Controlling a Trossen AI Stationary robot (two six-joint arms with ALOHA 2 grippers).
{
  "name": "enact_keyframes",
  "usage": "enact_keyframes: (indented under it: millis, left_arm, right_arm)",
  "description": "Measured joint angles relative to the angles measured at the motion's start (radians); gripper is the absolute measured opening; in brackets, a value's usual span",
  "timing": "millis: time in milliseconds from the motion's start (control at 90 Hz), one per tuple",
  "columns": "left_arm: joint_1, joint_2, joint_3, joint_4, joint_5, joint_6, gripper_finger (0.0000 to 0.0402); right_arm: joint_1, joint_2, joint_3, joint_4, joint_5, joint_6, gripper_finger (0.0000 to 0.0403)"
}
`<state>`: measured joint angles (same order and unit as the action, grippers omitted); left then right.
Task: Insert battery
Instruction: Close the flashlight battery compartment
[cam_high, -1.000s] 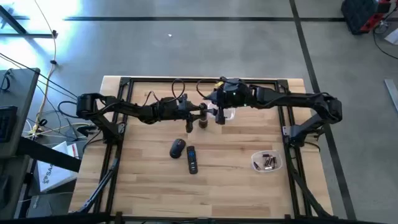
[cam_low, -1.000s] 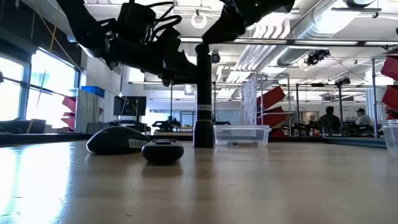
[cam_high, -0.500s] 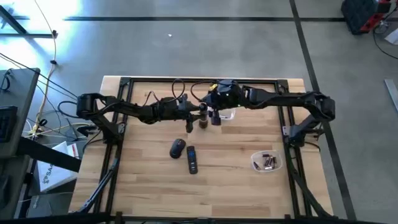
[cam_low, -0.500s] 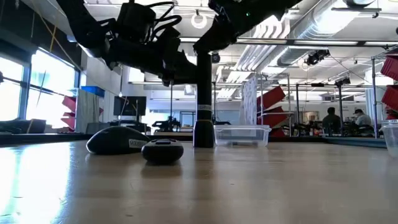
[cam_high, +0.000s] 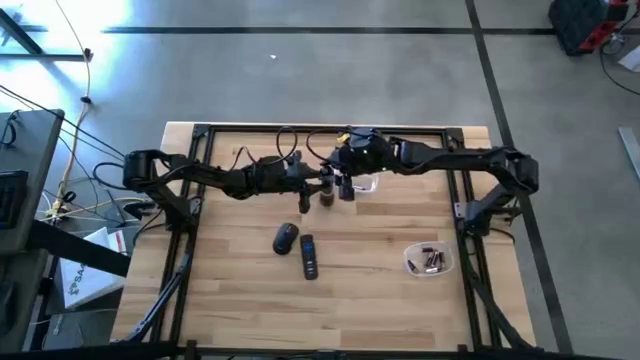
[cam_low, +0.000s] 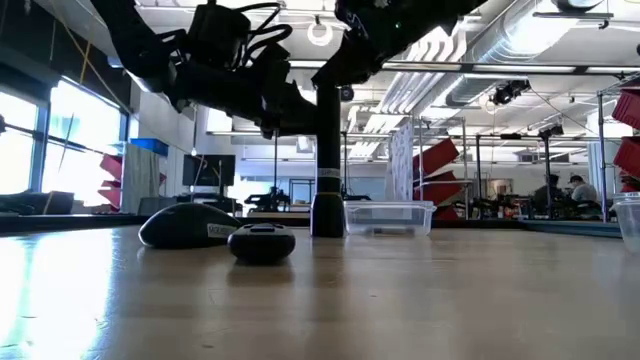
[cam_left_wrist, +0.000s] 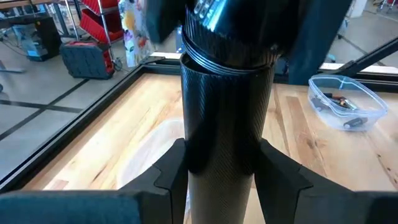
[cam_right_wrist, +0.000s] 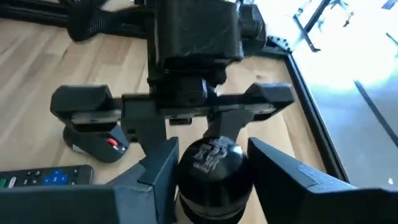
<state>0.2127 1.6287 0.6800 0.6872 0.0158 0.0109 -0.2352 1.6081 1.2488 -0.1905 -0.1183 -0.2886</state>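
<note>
Near the centre of the high view, slightly above the middle, the left gripper (cam_high: 318, 181) and the right gripper (cam_high: 343, 186) meet over an upright flashlight (cam_high: 327, 197). Below it lie a computer mouse (cam_high: 285, 238) and a remote control (cam_high: 309, 256); at lower right a clear tub (cam_high: 430, 260) holds batteries (cam_high: 433, 262).

Across the low view, the flashlight (cam_low: 327, 160) stands at centre on the table (cam_low: 400, 300) — its top meets the arms at the upper edge. The mouse (cam_low: 188, 226) and remote (cam_low: 261, 243) sit left of it, and an empty clear container (cam_low: 389, 217) just to its right.

Left wrist view: the left gripper (cam_left_wrist: 219, 168) is clenched on the flashlight's barrel (cam_left_wrist: 225, 106), with the battery tub (cam_left_wrist: 344, 102) at right.

Right wrist view: the right gripper (cam_right_wrist: 214, 168) has a finger on either side of the flashlight's tail cap — whether it presses I cannot tell. The left gripper (cam_right_wrist: 186, 109) grasps the body beyond.
</note>
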Motion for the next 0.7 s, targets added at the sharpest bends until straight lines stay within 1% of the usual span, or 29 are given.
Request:
enact_keyframes:
  millis: [111, 256, 544, 633, 700]
  left_arm:
    - [0.000, 0.000, 0.000, 0.000, 0.000, 0.000, 0.0116]
    - [0.000, 0.000, 0.000, 0.000, 0.000, 0.000, 0.0116]
    - [0.000, 0.000, 0.000, 0.000, 0.000, 0.000, 0.0116]
    - [0.000, 0.000, 0.000, 0.000, 0.000, 0.001, 0.0116]
    - [0.000, 0.000, 0.000, 0.000, 0.003, 0.001, 0.0116]
  right_arm:
    - [0.000, 0.000, 0.000, 0.000, 0.000, 0.004, 0.0135]
    - [0.000, 0.000, 0.000, 0.000, 0.001, 0.030, 0.0131]
    - [-0.007, -0.013, -0.001, 0.027, 0.003, 0.159, 0.0128]
    - [-0.023, -0.014, -0.004, 0.028, -0.017, 0.202, 0.0128]
    - [-0.033, -0.014, -0.030, 0.068, -0.047, 0.230, 0.0128]
